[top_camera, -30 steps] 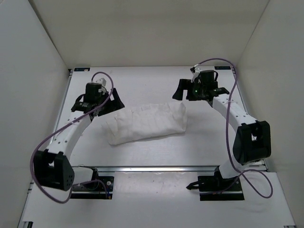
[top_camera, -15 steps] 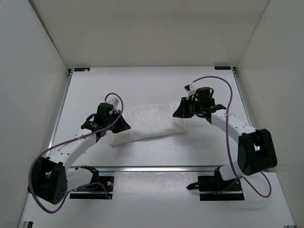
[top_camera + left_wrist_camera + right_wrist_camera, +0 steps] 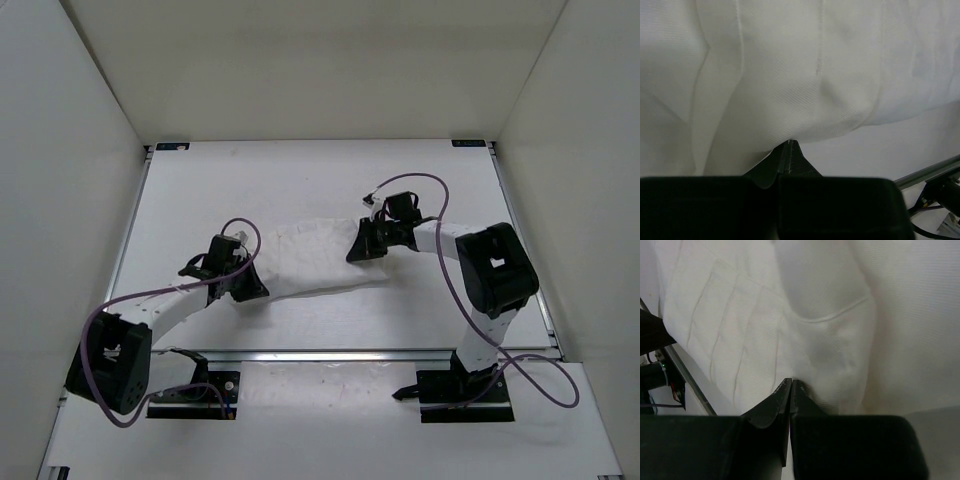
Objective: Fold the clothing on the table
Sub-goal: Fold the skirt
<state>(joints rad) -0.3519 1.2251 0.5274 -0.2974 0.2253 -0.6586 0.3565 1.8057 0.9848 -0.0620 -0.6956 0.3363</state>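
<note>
Clothing: the white clothing [image 3: 315, 260] lies bunched in a long, wrinkled band across the middle of the table [image 3: 300, 180]. Its left end sits a little nearer the arms than its right end.
Surface detail: faint ribbed lines and soft folds run along the fabric, and a curved seam shows in the right wrist view.
Left gripper: the left gripper [image 3: 243, 285] is down at the left end of the band. In its wrist view the two fingers are pressed together, their tips disappear under a fold, and a flap of cloth laps over one finger – it is pressing on the clothing with empty fingers.
Right gripper: the right gripper [image 3: 362, 247] is at the right end, on top of the fabric. Its fingers are closed tight against each other, with the tips touching the fold. Whether any cloth is caught between them cannot be told.
Arms: both reach inward from the sides, low over the table, and a purple cable [image 3: 410, 180] loops above each.
Table edge: a metal rail [image 3: 330, 355] runs along the near side, well apart from the garment – bare white table lies between them.
Surroundings: plain white walls [image 3: 90, 150] enclose the table on three sides.
</note>
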